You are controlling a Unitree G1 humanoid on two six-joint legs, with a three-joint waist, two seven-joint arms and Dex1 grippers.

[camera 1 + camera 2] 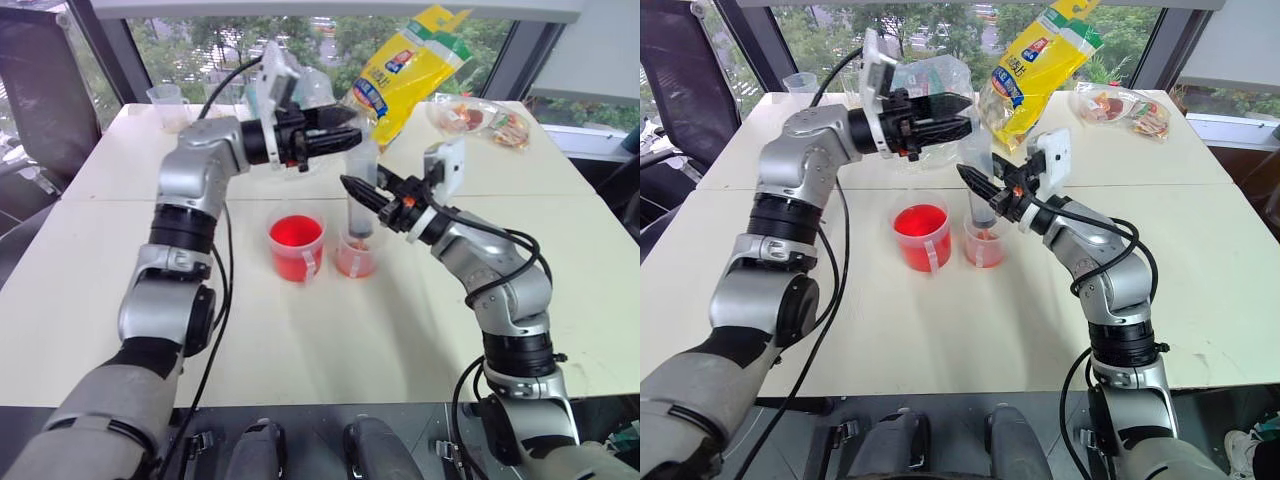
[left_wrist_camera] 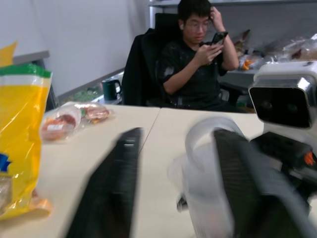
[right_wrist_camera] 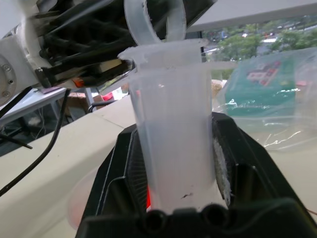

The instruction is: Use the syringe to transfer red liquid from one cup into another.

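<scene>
two cups sit side by side on the table [image 1: 330,340]. right gripper [image 1: 362,192] clamps the syringe [image 1: 361,195] upright in the smaller cup [image 1: 356,257]. left gripper [image 1: 345,139] is parted around its plunger top.

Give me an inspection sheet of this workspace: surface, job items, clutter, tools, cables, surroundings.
Surface: pale tabletop, no spills seen.
Job's things: large clear plastic syringe upright, tip in the smaller pale-pink cup; larger vivid-red cup beside it.
Clutter: yellow snack bag, wrapped food packets, clear beaker at the back.
Grippers: right tool shut on the syringe barrel; left tool open at the plunger top.
Cables: black cable along the left arm.
Surroundings: windows behind; seated person across the table.
</scene>
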